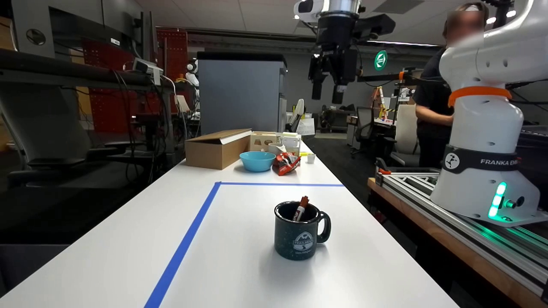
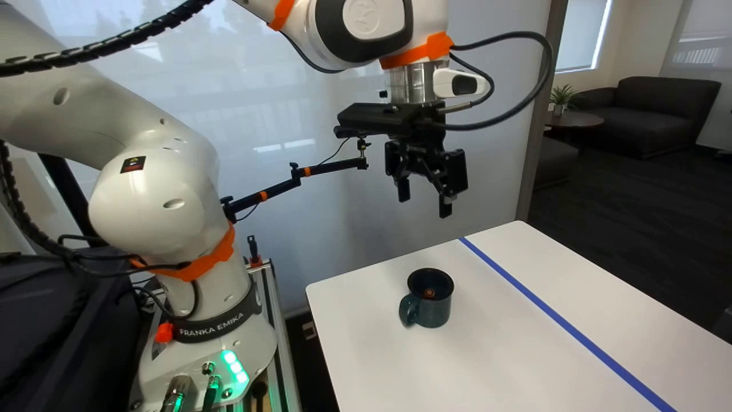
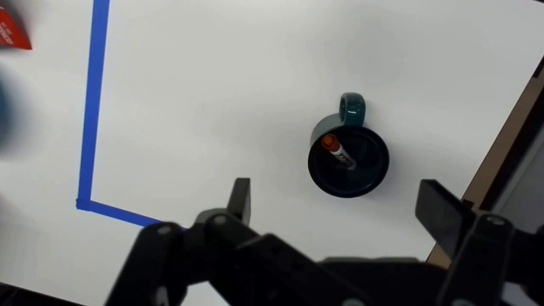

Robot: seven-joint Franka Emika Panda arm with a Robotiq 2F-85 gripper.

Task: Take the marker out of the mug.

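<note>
Slim white-barrelled marker [image 3: 339, 153], dark-printed, orange-red cap uppermost; tilted inside dark green, glossy, loop-handled mug [image 1: 287, 235]. Black two-fingered gripper [image 1: 327, 94]: spread wide, grasp empty.

Mug [image 1: 294, 240] on table [image 1: 227, 265], marker [image 1: 300, 209] in mug, gripper [image 1: 327, 94] above mug. Behind mug in an exterior view: bowl [image 1: 257, 162], box [image 1: 214, 153].

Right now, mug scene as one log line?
dark green logo mug: upright on white table; orange-capped marker: leaning inside mug; gripper: open, empty, clear of mug; removal: pending
</note>
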